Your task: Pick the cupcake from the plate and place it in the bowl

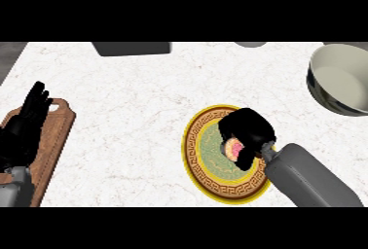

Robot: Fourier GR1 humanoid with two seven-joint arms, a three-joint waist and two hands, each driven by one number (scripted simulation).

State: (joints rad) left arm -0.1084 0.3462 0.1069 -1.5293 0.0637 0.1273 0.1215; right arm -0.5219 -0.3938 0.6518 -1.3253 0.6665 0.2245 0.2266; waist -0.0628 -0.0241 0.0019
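1. the right hand [248,130] comes in from the lower right on its grey forearm [309,180] and sits over the middle of the plate [208,181].
2. its black fingers are curled downward round the cupcake [233,148]. only a small pink and yellow patch of the cupcake shows beneath the hand.
3. the cupcake is at the plate, over the green centre. whether it rests on the plate or is lifted just off it cannot be told from this view.
4. the plate is round with a yellow rim and a dark patterned band. it lies on the white marbled worktop [129,97], a little right of the middle.
5. the bowl [338,80] stands at the upper right, well apart from the plate, and is partly cut by the view's right edge. its pale inside shows, with a dark outer wall.
6. the left hand [28,119] rests at the left edge, fingers straight and pointing up, holding nothing.
7. under the left hand lies a wooden cutting board [57,141], close to the worktop's left side.
8. at the far edge of the worktop sit a dark grey block [133,48] and, further right, a pale round thing [250,44] that is mostly cut off.
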